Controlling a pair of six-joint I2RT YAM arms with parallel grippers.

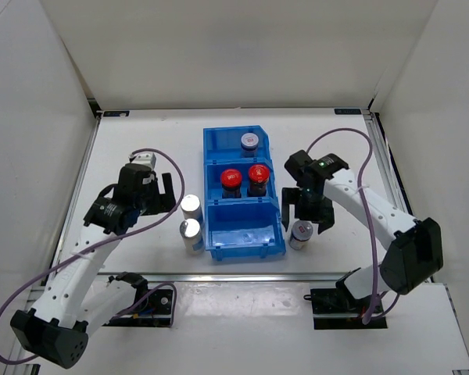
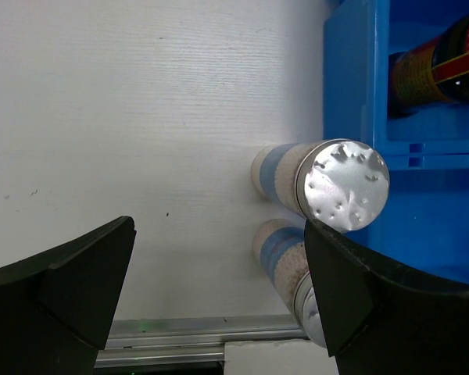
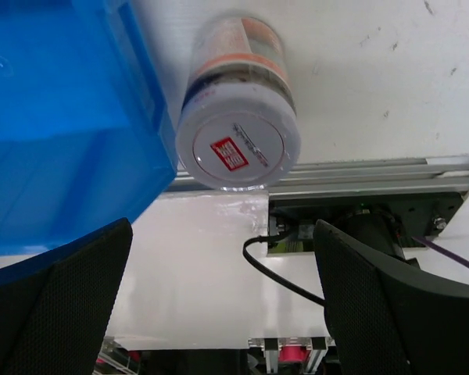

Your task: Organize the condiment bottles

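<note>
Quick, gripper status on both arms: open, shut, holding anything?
Left gripper: open, holding nothing.
Right gripper: open, holding nothing; the grey-lidded bottle stands just ahead of it, not gripped.

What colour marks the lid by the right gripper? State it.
Red mark on grey lid; right wrist view.
</note>
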